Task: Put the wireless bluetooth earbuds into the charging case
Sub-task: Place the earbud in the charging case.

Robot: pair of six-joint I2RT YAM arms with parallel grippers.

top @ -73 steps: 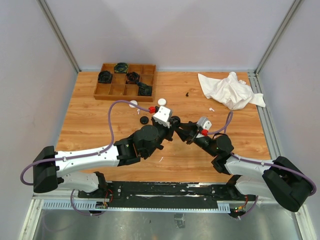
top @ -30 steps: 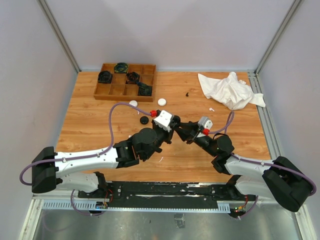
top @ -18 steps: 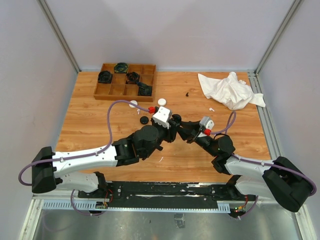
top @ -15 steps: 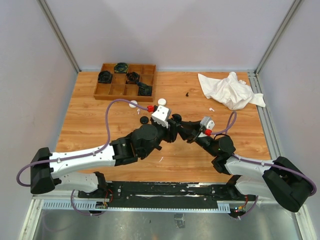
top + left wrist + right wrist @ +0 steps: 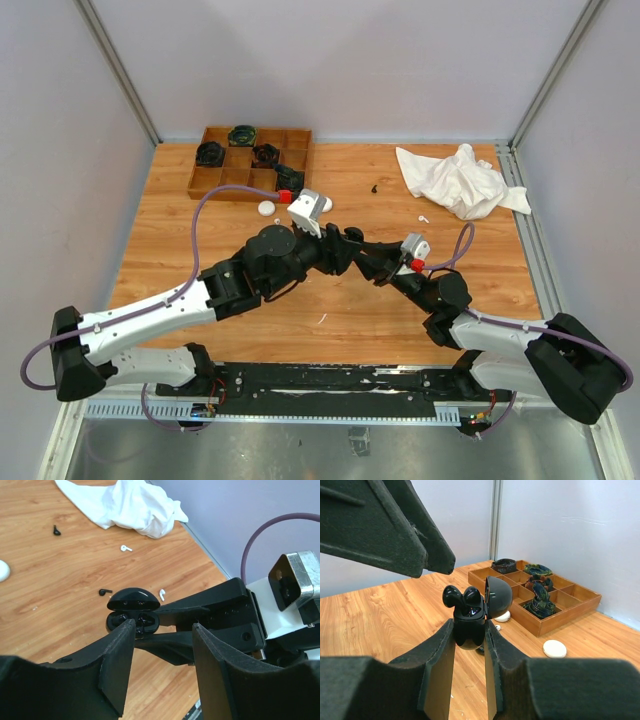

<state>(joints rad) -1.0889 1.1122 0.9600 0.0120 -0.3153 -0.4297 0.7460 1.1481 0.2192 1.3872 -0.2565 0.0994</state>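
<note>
Left gripper has spread apart; earbuds sit in the case at its 3 o'clock, clamped by right gripper.

Both arms filled the middle of the bench, blocking the centre. The left jaws stood spread just short of the open case pinched in the right jaws. Bare wood lay near-left. The tray, cloth and loose earbuds crowded the far side.
</note>
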